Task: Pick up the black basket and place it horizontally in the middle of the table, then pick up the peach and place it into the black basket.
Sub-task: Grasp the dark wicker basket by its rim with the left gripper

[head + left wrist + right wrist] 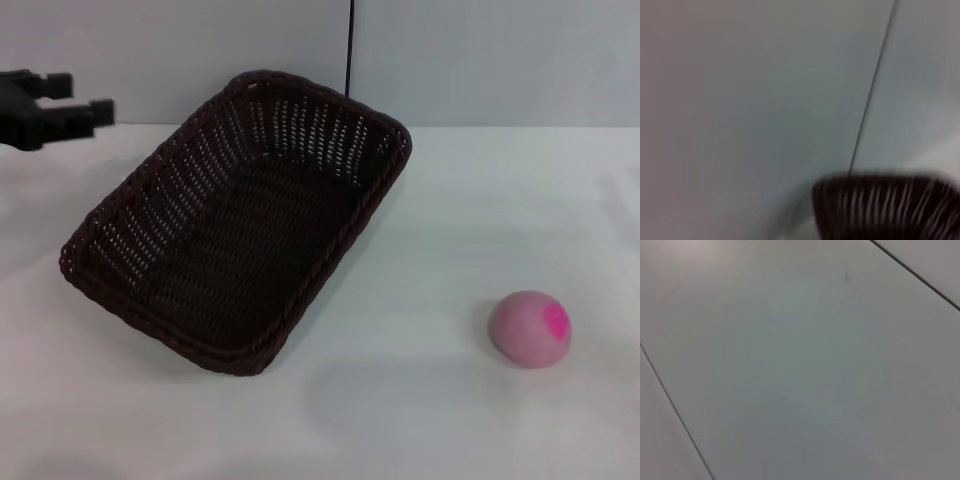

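Wicker basket lies skewed on the bench, just right of the empty left end effector with fingers apart, peach far right, ungrasped: nothing done; right end effector unseen.

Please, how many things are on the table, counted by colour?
Dark brown-black: 1, the black basket
Pink: 1, the peach
Total: 2, both resting on the table.
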Tool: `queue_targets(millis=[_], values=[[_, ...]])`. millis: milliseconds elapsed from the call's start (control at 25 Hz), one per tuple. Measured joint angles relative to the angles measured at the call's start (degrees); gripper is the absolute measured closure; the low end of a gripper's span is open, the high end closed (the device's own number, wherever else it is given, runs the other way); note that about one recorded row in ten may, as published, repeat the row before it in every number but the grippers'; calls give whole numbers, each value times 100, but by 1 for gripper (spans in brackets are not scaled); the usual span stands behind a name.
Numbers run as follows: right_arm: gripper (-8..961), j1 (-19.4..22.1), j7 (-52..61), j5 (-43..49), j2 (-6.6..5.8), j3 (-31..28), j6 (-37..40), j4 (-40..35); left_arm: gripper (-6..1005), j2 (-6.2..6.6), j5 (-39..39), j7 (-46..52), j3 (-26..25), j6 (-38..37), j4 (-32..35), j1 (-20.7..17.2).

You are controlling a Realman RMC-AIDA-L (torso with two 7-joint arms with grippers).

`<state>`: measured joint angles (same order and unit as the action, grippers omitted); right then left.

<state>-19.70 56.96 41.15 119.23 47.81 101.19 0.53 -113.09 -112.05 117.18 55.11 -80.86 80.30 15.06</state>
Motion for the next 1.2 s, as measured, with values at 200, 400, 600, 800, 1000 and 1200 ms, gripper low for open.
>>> queue_targets(millis=[200, 400, 600, 800, 1000, 1200], values=[[241, 27, 106, -9, 5, 0, 6, 9, 346, -461, -2539, 959, 89, -837, 959, 942], [242, 27, 121, -10, 16, 0, 6, 9, 351, -487, -3380, 1593, 399, -1058, 891, 1492], [242, 35, 130, 7, 15, 0, 10, 22, 356, -512, -3688, 1873, 493, -1090, 427, 1894], [242, 50, 131, 5, 13, 0, 11, 26, 362, -524, -3811, 2049, 738, -854, -279, 2218], [241, 47, 131, 25, 12, 46, 15, 28, 367, -525, -3860, 2114, 822, -740, -486, 2314], [241, 48, 100, 79, 12, 67, 15, 35, 373, -533, -4059, 2421, 1294, -253, -629, 2384]])
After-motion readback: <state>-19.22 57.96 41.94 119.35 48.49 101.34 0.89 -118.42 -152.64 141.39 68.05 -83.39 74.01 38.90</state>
